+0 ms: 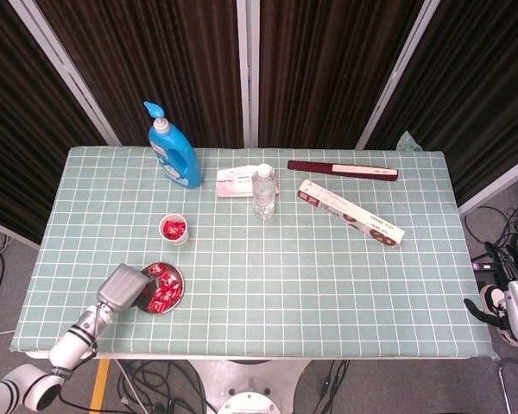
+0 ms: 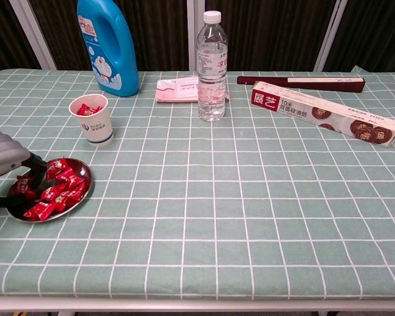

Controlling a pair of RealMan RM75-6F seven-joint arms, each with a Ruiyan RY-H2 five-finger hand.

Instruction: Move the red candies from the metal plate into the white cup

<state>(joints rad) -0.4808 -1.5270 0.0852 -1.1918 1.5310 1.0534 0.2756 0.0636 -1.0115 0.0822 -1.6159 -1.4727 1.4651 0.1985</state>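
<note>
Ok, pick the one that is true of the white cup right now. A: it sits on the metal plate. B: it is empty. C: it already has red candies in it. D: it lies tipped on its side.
C: the white cup stands upright on the cloth, apart from the metal plate, with red candies showing inside its rim.
</note>
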